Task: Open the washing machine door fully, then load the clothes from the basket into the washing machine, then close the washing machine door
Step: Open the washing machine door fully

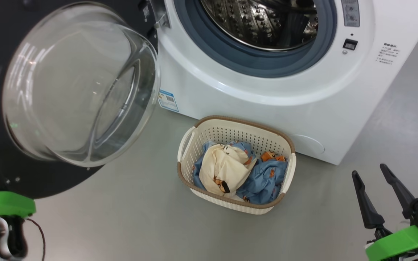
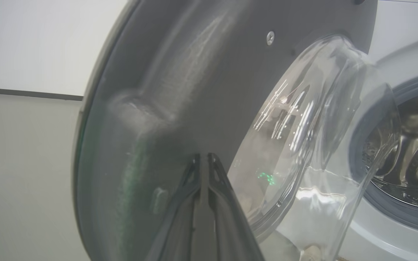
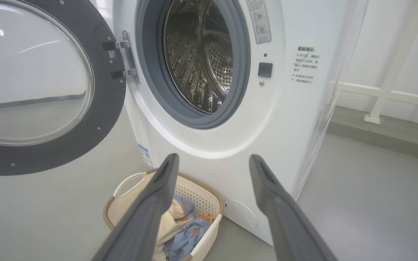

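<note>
Your left pincer (image 2: 204,156), fingers pressed together, points at the dark inner rim of the washing machine door (image 1: 78,87). The door stands swung open at the left of the washing machine (image 1: 267,94). Your right pincer (image 1: 369,169) is spread wide, holding nothing, at lower right. The basket (image 1: 230,125) sits on the grey floor (image 1: 122,217) just before the machine's front, with the clothes (image 1: 230,170) heaped inside it.

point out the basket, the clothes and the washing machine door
the basket (image 1: 238,121): head view, brown far rim
the clothes (image 1: 225,166): head view, cream garment on top
the washing machine door (image 1: 78,83): head view, glass bowl
</note>
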You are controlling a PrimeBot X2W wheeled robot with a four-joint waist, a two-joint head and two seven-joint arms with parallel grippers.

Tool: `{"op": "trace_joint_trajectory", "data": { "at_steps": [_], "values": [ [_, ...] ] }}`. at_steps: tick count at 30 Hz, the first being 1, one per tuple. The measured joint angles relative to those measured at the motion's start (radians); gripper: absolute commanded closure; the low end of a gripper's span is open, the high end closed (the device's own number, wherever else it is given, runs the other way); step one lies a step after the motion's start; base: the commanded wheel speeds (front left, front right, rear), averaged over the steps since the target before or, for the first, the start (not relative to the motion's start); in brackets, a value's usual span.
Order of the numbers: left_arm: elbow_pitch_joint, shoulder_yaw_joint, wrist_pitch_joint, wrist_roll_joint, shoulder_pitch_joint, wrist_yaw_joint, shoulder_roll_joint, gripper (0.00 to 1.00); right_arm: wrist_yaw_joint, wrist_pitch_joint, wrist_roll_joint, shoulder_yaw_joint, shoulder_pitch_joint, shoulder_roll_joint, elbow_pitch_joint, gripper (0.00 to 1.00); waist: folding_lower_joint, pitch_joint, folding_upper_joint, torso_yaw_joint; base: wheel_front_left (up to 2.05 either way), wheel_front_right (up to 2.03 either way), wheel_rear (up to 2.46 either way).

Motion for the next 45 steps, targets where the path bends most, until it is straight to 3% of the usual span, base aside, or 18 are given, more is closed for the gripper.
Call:
{"op": "trace_joint_trajectory", "data": {
  "at_steps": [27, 38, 45],
  "values": [
    [0.206, 0.307, -0.008, 0.184, -0.24, -0.056, 0.02, 1.0, 0.0, 0.0, -0.034, -0.005, -0.124, -0.039, -0.015, 0.0, 0.0, 0.204, 0.0, -0.027, 0.0, 0.0, 0.0],
    [0.25, 0.388, -0.008, 0.24, -0.271, -0.067, 0.03, 1.0, 0.0, 0.0, -0.037, -0.004, -0.153, -0.042, -0.015, 0.0, 0.0, 0.247, 0.0, -0.045, 0.0, 0.0, 0.0],
    [0.256, 0.408, -0.008, 0.276, -0.288, -0.104, 0.025, 1.0, 0.0, 0.0, -0.037, -0.006, -0.157, -0.04, -0.01, 0.0, 0.0, 0.238, 0.0, -0.045, 0.0, 0.0, 0.0]
  ]
}}
